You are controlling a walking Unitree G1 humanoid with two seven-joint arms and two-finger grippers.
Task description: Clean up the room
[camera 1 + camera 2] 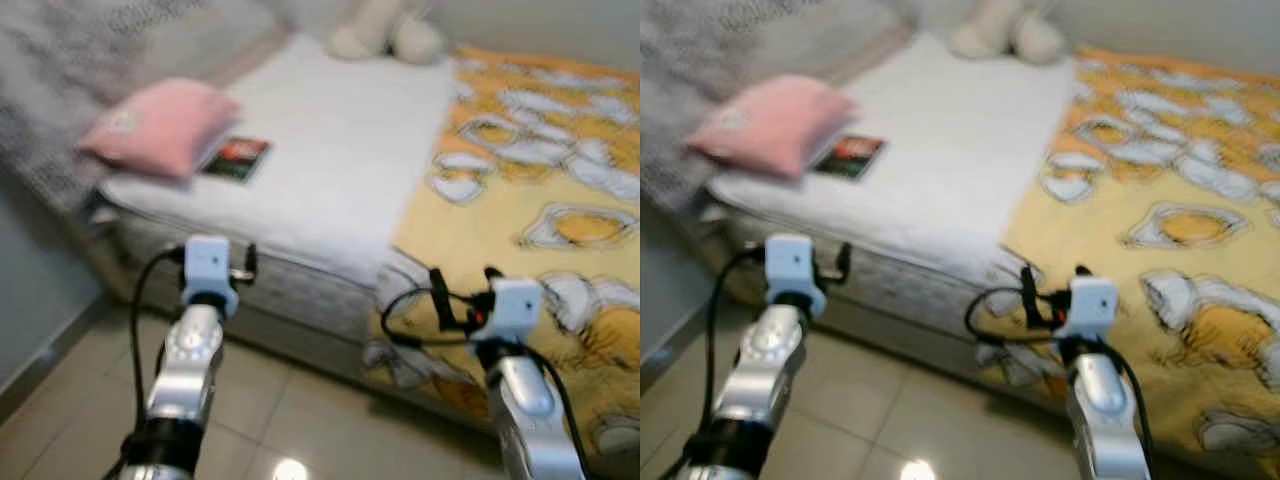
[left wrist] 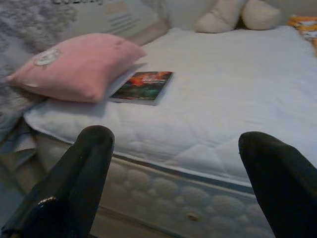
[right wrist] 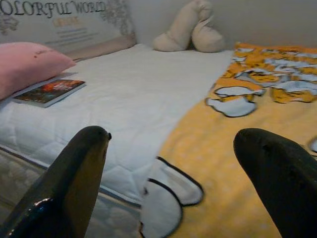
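Both grippers are up in front of the bed, empty, fingers spread wide: the left gripper (image 2: 173, 183) faces the near left edge of the white quilted mattress (image 1: 340, 150), the right gripper (image 3: 171, 183) faces the seam where the yellow cartoon-print blanket (image 1: 530, 190) begins. Nothing is held yet. The likeliest target, a dark paperback book with a red cover picture (image 1: 237, 158), lies flat on the mattress, its far-left edge just beside the soft pink pillow (image 1: 160, 125). Further back, a cream plush toy (image 1: 385, 30) sits at the far edge by the wall. The blanket covers the right side and drapes over the near edge toward the tiled floor (image 1: 290, 410). Judging by this, tidying has barely started: the book isn't picked up, and the blanket isn't spread across the bed.
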